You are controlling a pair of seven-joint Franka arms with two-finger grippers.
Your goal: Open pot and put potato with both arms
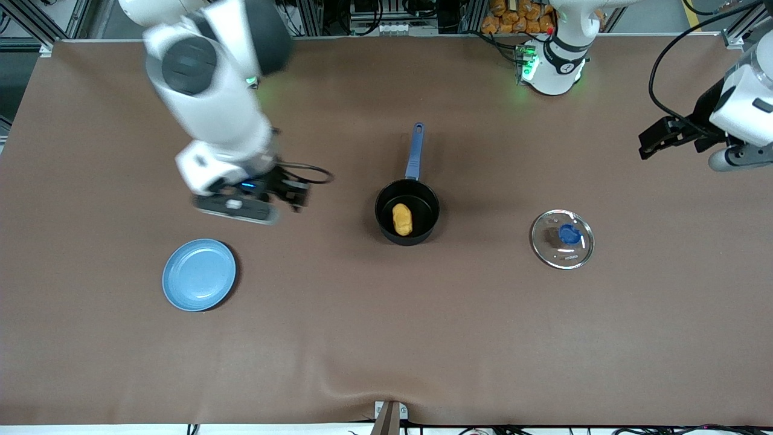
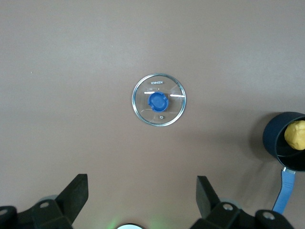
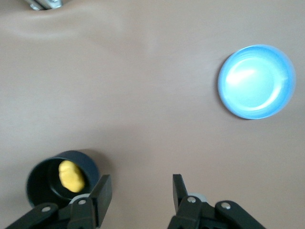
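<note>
On the brown table point(image 1: 374, 338), potato point(image 1: 402, 219) sits in the lidless pot point(image 1: 386, 232); left gripper point(image 2: 142, 195) gapes wide, right gripper point(image 3: 142, 191) stands partly open, both empty.

A light-blue plate point(image 1: 198, 275) sits flat on the brown table cover point(image 1: 386, 338), toward the right arm's end and fairly near the front camera, nothing on it. From the right wrist view the same plate point(image 3: 256, 81) shines pale under the light. The cover wrinkles at the near edge, where a small metal bracket point(image 1: 389, 414) clamps it. At the table's top edge, a heap of orange-brown lumps point(image 1: 516, 17) and some cables point(image 1: 501, 45) lie beside the aluminium frame.
</note>
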